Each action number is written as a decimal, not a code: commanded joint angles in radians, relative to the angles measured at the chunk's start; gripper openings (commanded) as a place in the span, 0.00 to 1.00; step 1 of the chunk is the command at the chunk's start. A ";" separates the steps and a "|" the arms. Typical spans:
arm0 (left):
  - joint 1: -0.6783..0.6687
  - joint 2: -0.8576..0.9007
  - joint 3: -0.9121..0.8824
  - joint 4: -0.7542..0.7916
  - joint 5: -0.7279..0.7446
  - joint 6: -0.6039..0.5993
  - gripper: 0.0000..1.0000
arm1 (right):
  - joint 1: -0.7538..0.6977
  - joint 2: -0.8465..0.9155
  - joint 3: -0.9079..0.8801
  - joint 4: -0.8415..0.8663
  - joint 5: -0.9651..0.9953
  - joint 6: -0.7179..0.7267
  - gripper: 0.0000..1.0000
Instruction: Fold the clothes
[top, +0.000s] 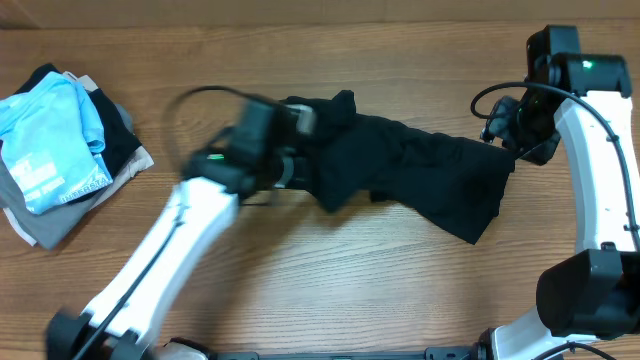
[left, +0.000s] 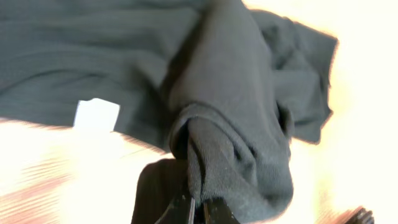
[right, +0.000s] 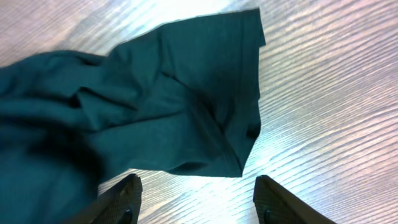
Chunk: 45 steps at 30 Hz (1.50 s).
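While black shirt (top: 410, 165) lies rumpled mid-table | left gripper (left: 199, 211) pinched tight on its bunched left end, likely to drag it flat | right gripper (right: 198, 196) spread wide near sleeve hem, nothing held

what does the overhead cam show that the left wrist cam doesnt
Only the overhead shows the black garment stretched across its full width, the right gripper by its right end, and a pile of other clothes at the left side of the table. Only the left wrist shows the left gripper closed on a bunched fold of cloth, and a white tag on the fabric. Both show the black garment lying on the table.
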 joint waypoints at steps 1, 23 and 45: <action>0.101 -0.083 0.008 -0.138 -0.014 0.046 0.04 | -0.010 -0.024 -0.078 0.011 0.013 0.018 0.59; 0.407 -0.108 0.008 -0.518 -0.328 -0.120 0.04 | -0.026 0.007 -0.658 0.546 -0.028 0.103 0.18; 0.406 -0.108 0.007 -0.573 -0.320 -0.116 0.04 | -0.192 0.072 -0.568 0.927 -0.252 -0.035 0.38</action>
